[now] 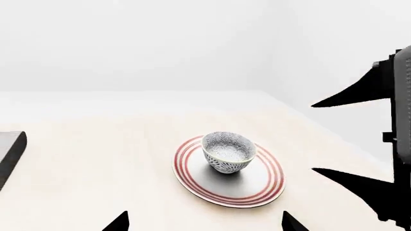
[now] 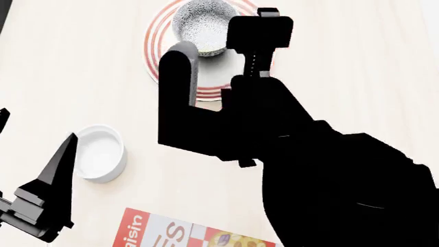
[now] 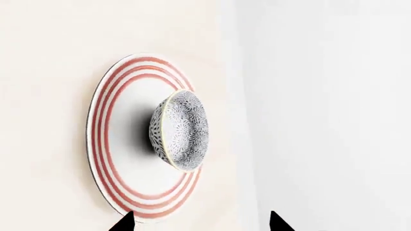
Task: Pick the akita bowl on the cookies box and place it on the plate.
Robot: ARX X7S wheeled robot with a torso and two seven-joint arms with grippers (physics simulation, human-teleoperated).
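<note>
The speckled akita bowl stands upright on the red-ringed plate, a little off its centre; both also show in the head view, bowl and plate, and in the right wrist view, bowl and plate. My left gripper is open and empty, well short of the plate. My right gripper is open and empty, just off the plate's rim. The cookies box lies at the head view's near edge, partly hidden by my right arm.
A plain white cup sits between the plate and the box, close to my left gripper's finger. My right arm blocks much of the head view. A dark object lies at the table's side. A pale wall stands behind the table.
</note>
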